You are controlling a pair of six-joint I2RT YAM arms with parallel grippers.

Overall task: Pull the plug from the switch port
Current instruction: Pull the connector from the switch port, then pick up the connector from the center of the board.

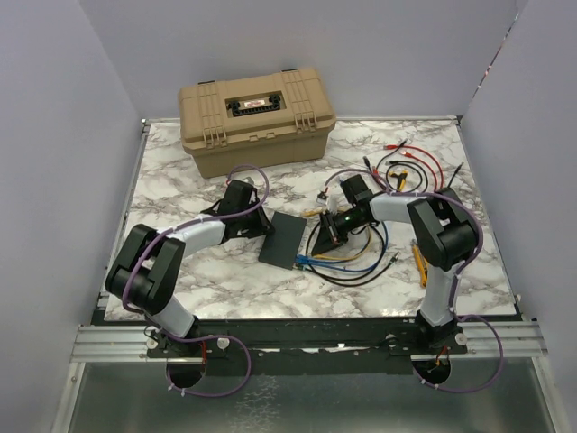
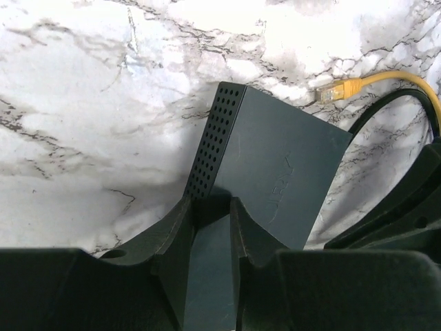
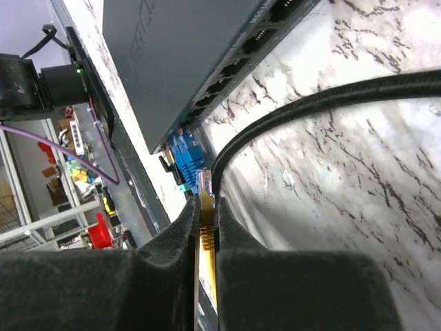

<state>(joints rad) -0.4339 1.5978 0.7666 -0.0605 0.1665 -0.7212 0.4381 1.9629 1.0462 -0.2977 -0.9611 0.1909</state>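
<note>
While the left pincer is clamped across one end of the switch, the box extends straight ahead of its fingers, lying on the desk. The right pincer is closed on a yellow plug, whose tip projects just ahead of the fingertips toward the port row. Whether that plug is seated in a port cannot be determined. A blue plug sits in a port immediately ahead and to the left of that pincer, and a black cable arcs close along its right side. Probable faults are as follows: an unreleased latch would drag the switch out of the left grip, which covers only a narrow margin; a slanted pull could disturb the blue plug; the black cable could snag the fingers on withdrawal.
</note>
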